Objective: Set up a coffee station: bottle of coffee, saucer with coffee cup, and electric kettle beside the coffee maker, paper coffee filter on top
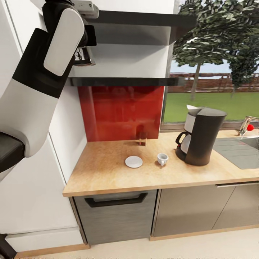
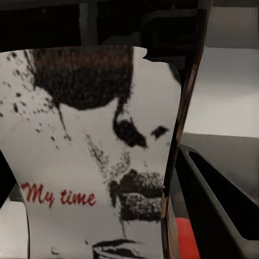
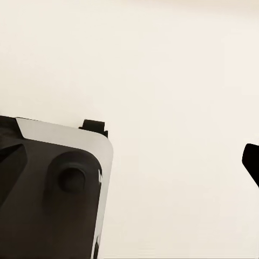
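Bench [image 1: 108,169]: long light wood-grain worktop over glossy grey cabinets, with a red splash panel [image 1: 122,111] behind it and a sink [image 1: 241,151] cut off at the right edge of the head view.

Left arm [image 1: 39,82]: white and black, raised at the head view's left, reaching up to the kitchen shelf [image 1: 126,81], a thin black board on the white wall with a second black board above it.

Coffee maker [image 1: 201,136]: tall dark grey machine standing on the bench near the window; glass carafe with black handle at its front, contents not discernible. A pale sliver shows behind its lid; what it is cannot be told.

Left pincer [image 1: 83,54]: at shelf level, largely hidden by the forearm. In the left wrist view the bottle of coffee [image 2: 97,156] sits very close to the camera, its pale label reading "My time" and its dark side edge visible; whether the pincer is clenched on the jar cannot be told. The jar's lid and contents are hidden.

Saucer [image 1: 133,162]: white, bare, on the bench left of the coffee maker.

Coffee cup [image 1: 162,158]: white, upright on the bench between saucer and coffee maker, apart from both; interior not legible.

Small brown object [image 1: 142,138]: at the foot of the red panel; too small to identify.

Right pincer: a dark tip [image 3: 251,162] shows at the edge of the right wrist view over pale floor; state cannot be told.
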Robot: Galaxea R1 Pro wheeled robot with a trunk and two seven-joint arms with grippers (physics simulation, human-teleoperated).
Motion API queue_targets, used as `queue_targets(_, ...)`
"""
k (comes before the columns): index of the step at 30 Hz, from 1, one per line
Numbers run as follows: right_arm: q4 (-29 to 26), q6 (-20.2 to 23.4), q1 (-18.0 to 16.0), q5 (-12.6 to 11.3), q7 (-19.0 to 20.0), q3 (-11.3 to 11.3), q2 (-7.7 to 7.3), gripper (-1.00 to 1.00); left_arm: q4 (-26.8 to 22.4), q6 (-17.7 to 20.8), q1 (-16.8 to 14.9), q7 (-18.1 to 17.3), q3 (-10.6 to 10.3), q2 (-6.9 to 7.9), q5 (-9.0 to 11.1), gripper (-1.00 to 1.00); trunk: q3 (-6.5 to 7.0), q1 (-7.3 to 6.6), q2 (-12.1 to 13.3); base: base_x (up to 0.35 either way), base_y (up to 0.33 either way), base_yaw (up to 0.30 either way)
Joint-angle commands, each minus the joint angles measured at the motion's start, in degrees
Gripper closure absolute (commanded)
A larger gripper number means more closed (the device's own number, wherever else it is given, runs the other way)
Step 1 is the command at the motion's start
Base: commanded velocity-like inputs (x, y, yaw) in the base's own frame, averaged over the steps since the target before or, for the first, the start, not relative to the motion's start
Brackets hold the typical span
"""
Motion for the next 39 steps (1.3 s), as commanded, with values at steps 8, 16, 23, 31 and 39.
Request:
queue_targets(8,0.04,-0.17,-0.04,0.09,-0.01,0.24,-0.01,-1.0,0.03,0.16,-0.07,0.43,-0.09,0.02,0.43,1.0,-0.09,0.0,-0.06,-0.101,0.0,0.0)
queue_targets(16,0.04,-0.17,-0.04,0.09,-0.01,0.25,-0.01,-1.0,-8.85,0.15,1.03,-3.86,-0.41,0.0,0.59,1.0,-0.09,0.0,-0.06,-0.004,0.0,0.0)
queue_targets(23,0.04,-0.17,-0.04,0.09,-0.01,0.31,-0.01,-1.0,-22.38,0.16,13.82,-5.64,-0.36,0.02,0.62,1.0,-0.09,0.0,-0.06,0.0,0.0,0.0)
queue_targets(31,0.04,-0.17,-0.04,0.09,-0.01,0.31,-0.01,-1.0,-26.2,-2.88,24.08,-8.94,-0.92,-0.02,0.63,1.0,-0.09,0.0,-0.06,0.0,0.0,0.0)
queue_targets(39,0.04,-0.17,-0.04,0.09,-0.01,0.3,-0.01,-1.0,-26.86,-12.46,28.71,-11.46,-8.3,0.58,0.63,1.0,-0.09,0.0,-0.06,0.0,0.0,0.0)
